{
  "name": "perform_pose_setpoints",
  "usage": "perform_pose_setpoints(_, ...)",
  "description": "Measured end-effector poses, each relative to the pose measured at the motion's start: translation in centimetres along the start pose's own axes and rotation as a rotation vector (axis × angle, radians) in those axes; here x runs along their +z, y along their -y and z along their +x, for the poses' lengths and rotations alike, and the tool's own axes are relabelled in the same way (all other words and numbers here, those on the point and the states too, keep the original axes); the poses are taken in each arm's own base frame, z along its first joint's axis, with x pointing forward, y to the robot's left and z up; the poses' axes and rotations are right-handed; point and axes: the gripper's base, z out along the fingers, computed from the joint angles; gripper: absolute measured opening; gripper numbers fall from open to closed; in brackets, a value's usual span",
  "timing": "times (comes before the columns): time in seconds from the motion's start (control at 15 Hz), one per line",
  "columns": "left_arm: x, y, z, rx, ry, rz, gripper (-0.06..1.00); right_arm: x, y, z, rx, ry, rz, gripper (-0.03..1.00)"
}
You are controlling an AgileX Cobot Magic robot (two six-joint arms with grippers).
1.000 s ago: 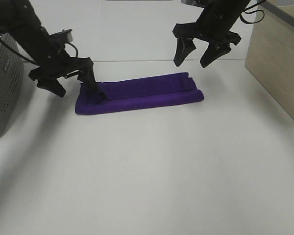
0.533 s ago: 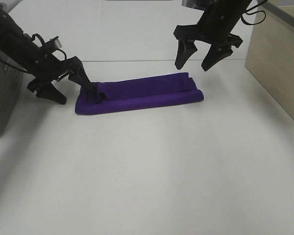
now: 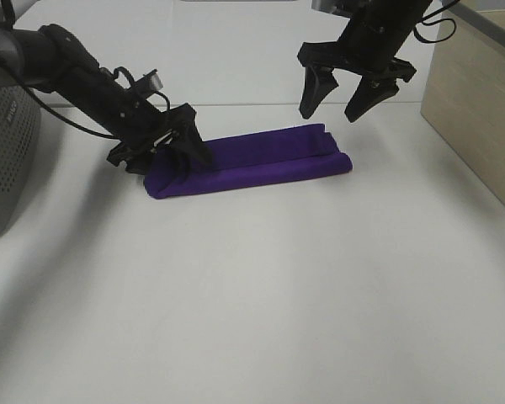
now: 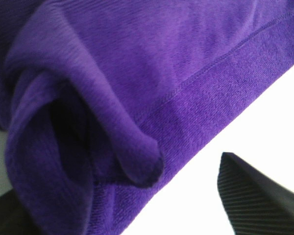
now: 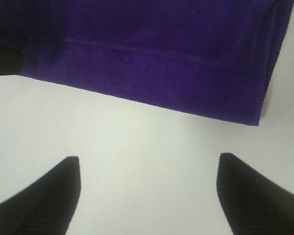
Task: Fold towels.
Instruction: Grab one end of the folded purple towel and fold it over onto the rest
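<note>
Softly rumpled, the purple towel [image 3: 261,160] lies folded lengthwise.

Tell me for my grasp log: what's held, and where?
Nothing. The left end effector straddles the left end of the towel, open; the right end effector hangs open above it.

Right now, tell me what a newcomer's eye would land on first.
The deep purple towel, folded into a long band on the far half of the white table. The left jaws straddle its left end, spread wide. The right jaws hang open in the air above its right end.
</note>
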Motion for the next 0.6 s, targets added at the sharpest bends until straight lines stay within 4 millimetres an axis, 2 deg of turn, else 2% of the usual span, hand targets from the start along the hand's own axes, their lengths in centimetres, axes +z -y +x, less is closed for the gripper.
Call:
perform_pose_setpoints(0.13,0.5,-0.3,-0.2,0.004,0.003,-0.018,0.49,0.0,0.0,0.0,0.001,0.000,-0.003,0.76)
perform_pose_setpoints(0.2,0.5,-0.6,-0.3,0.019,0.002,-0.041,0.18,0.0,0.0,0.0,0.001,0.000,-0.003,0.76)
perform_pose_setpoints(0.27,0.5,-0.7,-0.5,0.035,0.002,-0.058,0.06,0.0,0.0,0.0,0.001,0.000,-0.003,0.76)
perform_pose_setpoints(0.47,0.0,-0.5,-1.0,0.091,-0.005,-0.092,0.03,0.0,0.0,0.0,0.001,0.000,-0.003,0.76)
perform_pose_setpoints(0.6,-2.1,-0.1,-1.7,0.187,-0.066,-0.167,0.03,0.0,0.0,0.0,0.001,0.000,-0.003,0.76)
